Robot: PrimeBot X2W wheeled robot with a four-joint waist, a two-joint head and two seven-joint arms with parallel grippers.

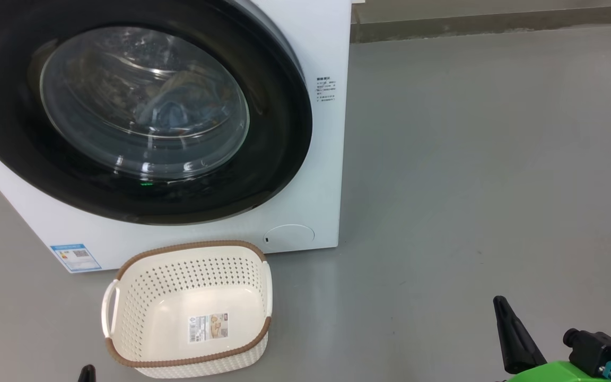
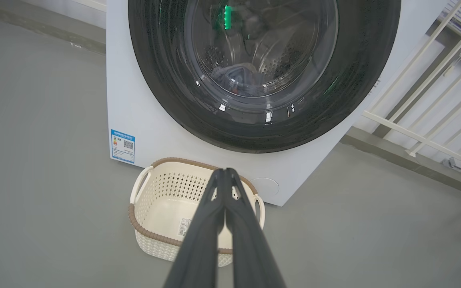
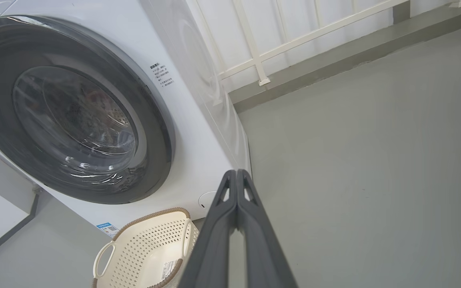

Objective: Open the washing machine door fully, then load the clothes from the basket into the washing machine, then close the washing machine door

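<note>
The washing machine (image 1: 311, 212) is a white box with its round black-rimmed door (image 1: 279, 138) shut flat against the front. Behind the glass lie the clothes (image 1: 175, 111), a blue bundle in the drum, also dim in the left wrist view (image 2: 234, 76). The cream basket (image 1: 189, 245) stands on the floor just before the machine, holding no clothes, with a paper label on its bottom. My left gripper (image 2: 224, 171) is shut, fingers pressed together in front and to the left of the basket (image 2: 150, 236). My right gripper (image 3: 236, 173) is shut too, off to the right of the basket (image 3: 150, 218); its dark finger (image 1: 502, 313) rises at the lower right.
Grey floor spreads wide to the machine's right. A white railing (image 3: 254, 60) and a low kerb run along the wall behind. A small blue label (image 1: 75, 256) sits at the machine's lower left corner. Green arm housing (image 1: 565, 371) shows at the bottom right.
</note>
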